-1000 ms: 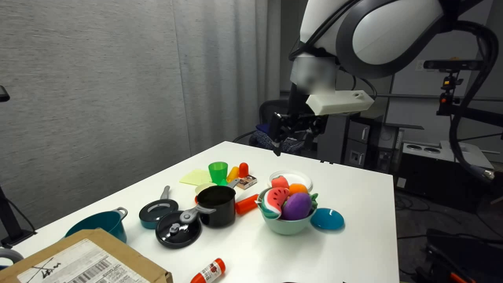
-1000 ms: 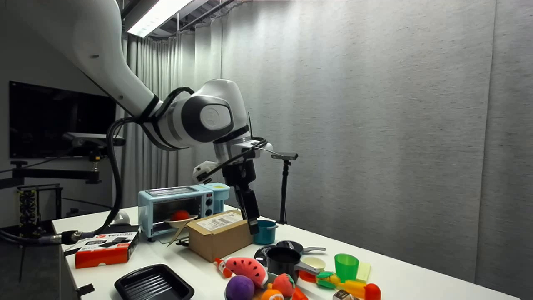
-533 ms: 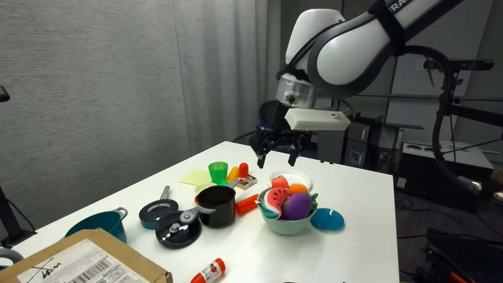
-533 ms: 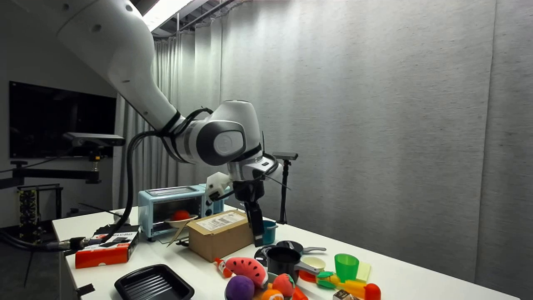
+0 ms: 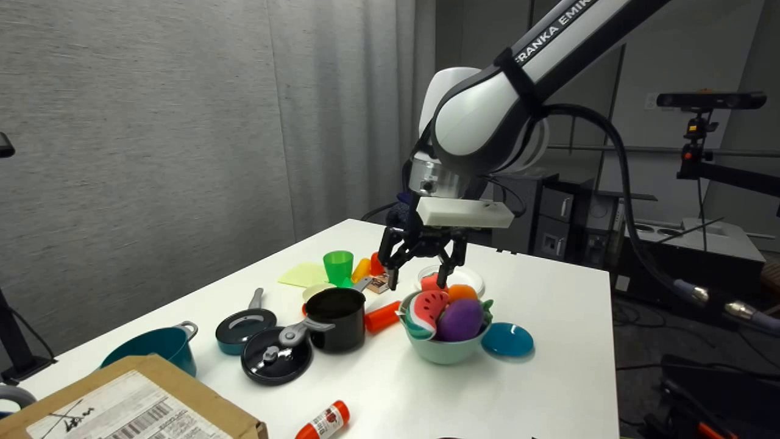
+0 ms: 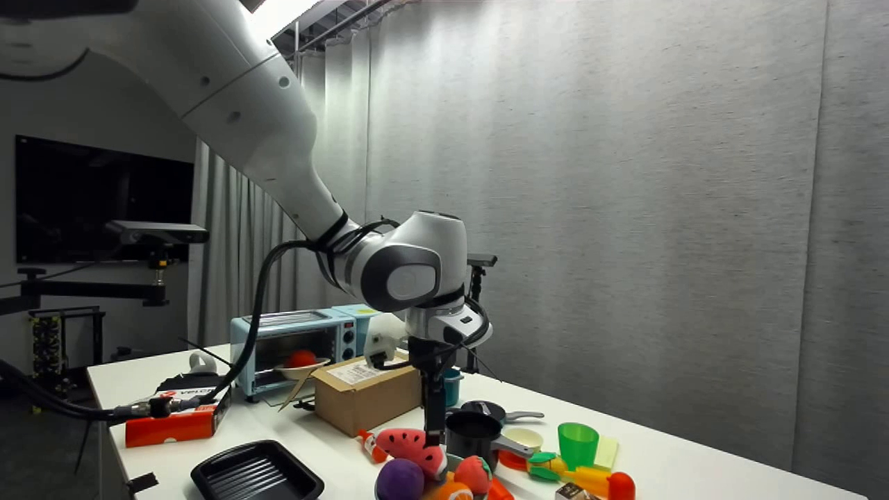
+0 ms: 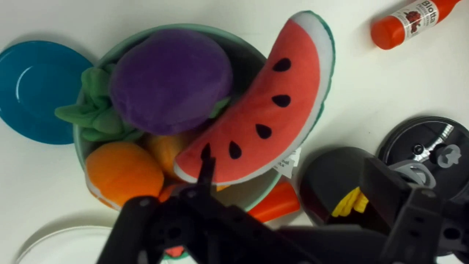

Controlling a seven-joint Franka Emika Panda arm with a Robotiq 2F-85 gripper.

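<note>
The black two-fingered robot claw [image 5: 417, 285] hangs spread wide apart near the soft red toy watermelon slice [image 7: 271, 113], which lies in a round pale green bowl [image 5: 445, 352] beside a big round purple plush toy [image 7: 170, 80], with a deep black pot [image 5: 342, 333] near the bowl.

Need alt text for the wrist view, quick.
Open, empty gripper at the bottom, one finger overlapping a plush watermelon slice in a green bowl, the other a black pot. A purple toy and an orange toy share the bowl; a blue plate lies at left.
</note>
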